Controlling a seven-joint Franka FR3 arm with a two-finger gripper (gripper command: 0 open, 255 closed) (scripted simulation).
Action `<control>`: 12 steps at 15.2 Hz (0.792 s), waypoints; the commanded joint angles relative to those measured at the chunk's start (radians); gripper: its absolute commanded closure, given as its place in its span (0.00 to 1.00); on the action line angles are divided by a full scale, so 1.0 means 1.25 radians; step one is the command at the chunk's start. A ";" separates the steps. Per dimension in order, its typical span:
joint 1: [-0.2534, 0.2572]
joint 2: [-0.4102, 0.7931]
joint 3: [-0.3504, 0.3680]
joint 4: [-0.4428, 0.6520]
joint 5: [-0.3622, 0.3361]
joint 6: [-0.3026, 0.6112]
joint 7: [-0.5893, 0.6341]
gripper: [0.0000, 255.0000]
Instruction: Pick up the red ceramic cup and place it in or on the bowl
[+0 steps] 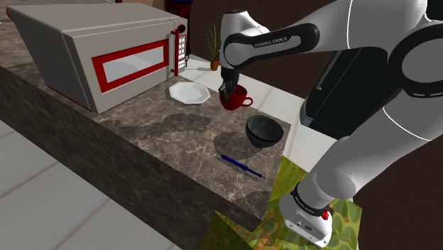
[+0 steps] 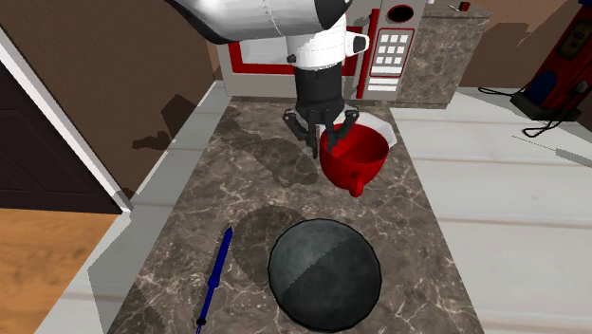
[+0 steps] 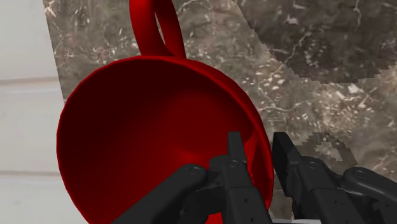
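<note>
A red cup [image 1: 236,98] hangs in the air above the marble counter, tilted, with its handle pointing towards the arm's base. My black gripper [image 1: 227,90] is shut on its rim, one finger inside and one outside the wall [image 3: 259,167]. In the second exterior view the cup [image 2: 356,157] and gripper [image 2: 324,138] are lifted above the counter, behind the dark bowl [image 2: 325,274]. That bowl [image 1: 264,131] sits upright on the counter, near the cup, towards the stand.
A white plate [image 1: 189,92] lies in front of a grey microwave [image 1: 106,53] with red trim. A blue pen [image 1: 240,165] lies near the counter's front edge [image 1: 213,195]. A small potted plant [image 1: 214,44] stands at the back.
</note>
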 commanded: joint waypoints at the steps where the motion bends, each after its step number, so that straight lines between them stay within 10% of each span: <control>1: 0.000 -0.008 0.000 0.014 0.002 -0.022 -0.004 1.00; 12: 0.001 -0.034 0.001 0.106 0.009 -0.138 -0.020 1.00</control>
